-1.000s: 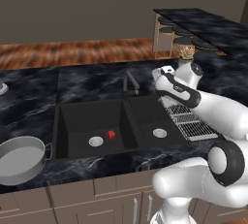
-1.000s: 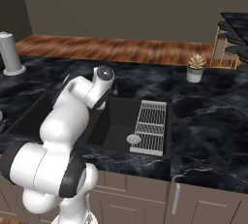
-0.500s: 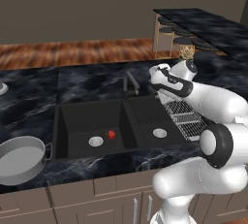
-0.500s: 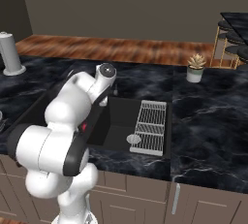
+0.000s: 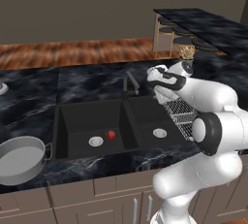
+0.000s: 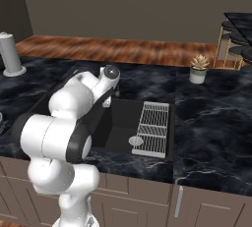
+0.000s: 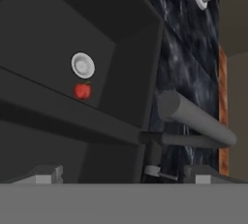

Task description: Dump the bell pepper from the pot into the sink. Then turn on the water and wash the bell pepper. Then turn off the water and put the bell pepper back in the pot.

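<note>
Gripper [image 7: 121, 172] fully open, holding nothing, faucet [image 7: 193, 121] off to the right in the hand view, bell pepper [image 7: 83, 91] beyond in sink [image 7: 140, 34], beside drain [image 7: 83, 65].

The bell pepper [image 5: 111, 134] lies in the sink's [image 5: 87, 114] left basin; the pot [image 5: 20, 160] sits on the counter [image 5: 92, 80] left of it.

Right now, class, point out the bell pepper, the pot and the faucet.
bell pepper [image 5: 111, 134]: left base view, its red body.
pot [image 5: 19, 160]: left base view, its pale inside.
faucet [image 5: 131, 82]: left base view, its upright stem.
</note>
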Motion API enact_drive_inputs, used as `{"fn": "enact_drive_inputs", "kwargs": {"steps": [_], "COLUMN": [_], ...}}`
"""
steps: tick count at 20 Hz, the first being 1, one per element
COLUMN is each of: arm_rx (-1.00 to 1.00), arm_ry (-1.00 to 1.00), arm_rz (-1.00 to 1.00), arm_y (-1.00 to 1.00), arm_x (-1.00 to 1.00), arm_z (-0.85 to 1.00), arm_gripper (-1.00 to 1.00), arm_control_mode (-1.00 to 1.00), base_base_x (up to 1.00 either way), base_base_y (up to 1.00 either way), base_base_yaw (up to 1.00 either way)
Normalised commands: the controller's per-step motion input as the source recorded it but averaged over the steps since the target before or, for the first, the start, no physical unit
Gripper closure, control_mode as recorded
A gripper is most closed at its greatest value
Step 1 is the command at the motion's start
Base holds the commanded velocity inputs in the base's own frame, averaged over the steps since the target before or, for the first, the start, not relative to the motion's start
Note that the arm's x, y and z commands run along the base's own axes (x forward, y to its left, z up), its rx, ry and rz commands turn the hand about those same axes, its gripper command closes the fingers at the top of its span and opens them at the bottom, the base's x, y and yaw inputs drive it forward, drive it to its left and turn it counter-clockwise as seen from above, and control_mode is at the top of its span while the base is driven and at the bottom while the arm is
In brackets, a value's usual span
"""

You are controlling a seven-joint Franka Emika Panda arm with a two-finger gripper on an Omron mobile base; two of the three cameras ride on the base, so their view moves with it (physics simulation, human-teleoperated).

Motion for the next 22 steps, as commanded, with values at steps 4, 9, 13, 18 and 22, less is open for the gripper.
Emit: {"fn": "enact_drive_inputs", "kwargs": {"steps": [4,9,13,18,22], "arm_rx": [0.0,0.0,0.0,0.0,0.0], "arm_ry": [0.0,0.0,0.0,0.01,0.01], "arm_rz": [0.0,0.0,0.0,0.0,0.0], "arm_y": [0.0,0.0,0.0,0.0,0.0], "arm_x": [0.28,0.26,0.21,0.22,0.22], "arm_z": [-0.01,-0.02,-0.11,-0.09,-0.06], "arm_gripper": [-1.0,-1.0,-1.0,-1.0,-1.0], "arm_control_mode": [-1.0,-1.0,-1.0,-1.0,-1.0], "base_base_x": [0.0,0.0,0.0,0.0,0.0], "base_base_y": [0.0,0.0,0.0,0.0,0.0], "base_base_yaw": [0.0,0.0,0.0,0.0,0.0]}}
